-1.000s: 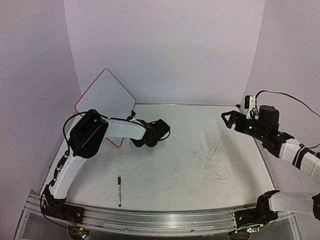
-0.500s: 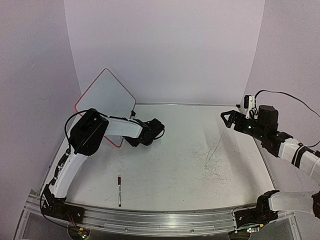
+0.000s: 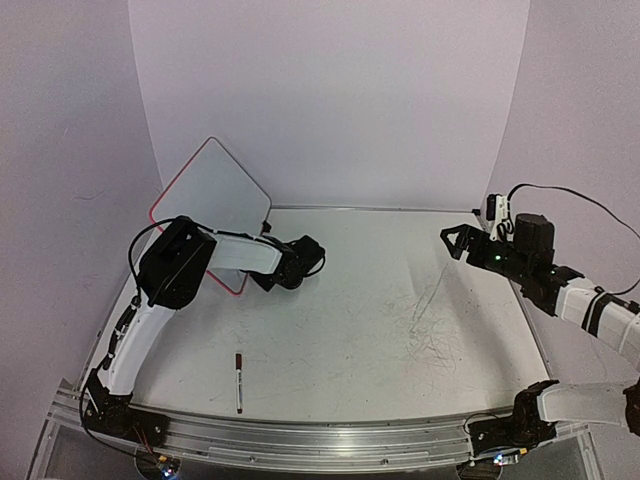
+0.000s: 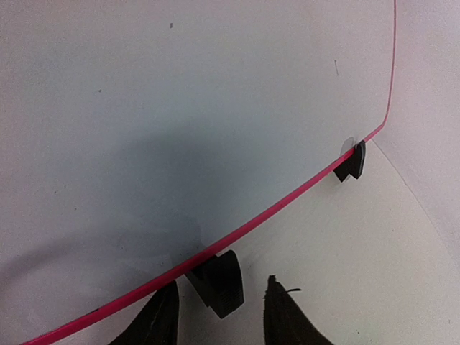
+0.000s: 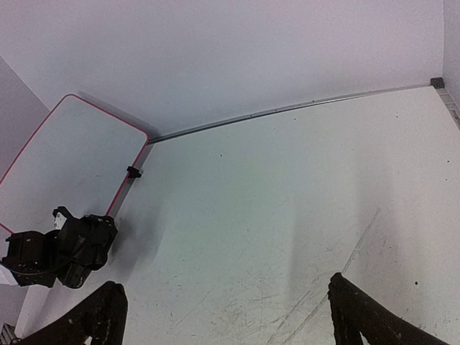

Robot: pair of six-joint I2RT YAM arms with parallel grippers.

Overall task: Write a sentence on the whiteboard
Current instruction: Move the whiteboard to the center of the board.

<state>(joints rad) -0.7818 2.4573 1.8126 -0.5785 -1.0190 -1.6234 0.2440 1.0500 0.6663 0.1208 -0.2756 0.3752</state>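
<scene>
The whiteboard (image 3: 212,195) stands in the far left corner, leaning back on the left wall (image 3: 70,200). Its pink bottom edge runs near to far on the table (image 3: 380,330). The left gripper (image 4: 219,320) is just right of that edge, 2 fingers (image 4: 159,320) half spread around 1 black clip foot (image 4: 215,279), not pinching yet. The right gripper (image 3: 452,241), spread wide, is well apart.

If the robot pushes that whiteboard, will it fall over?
Probably it could tip or slide: the whiteboard stands tilted by the wall on two small black feet. It looks thin, so likely light, and its flat face suggests stiff.
</scene>
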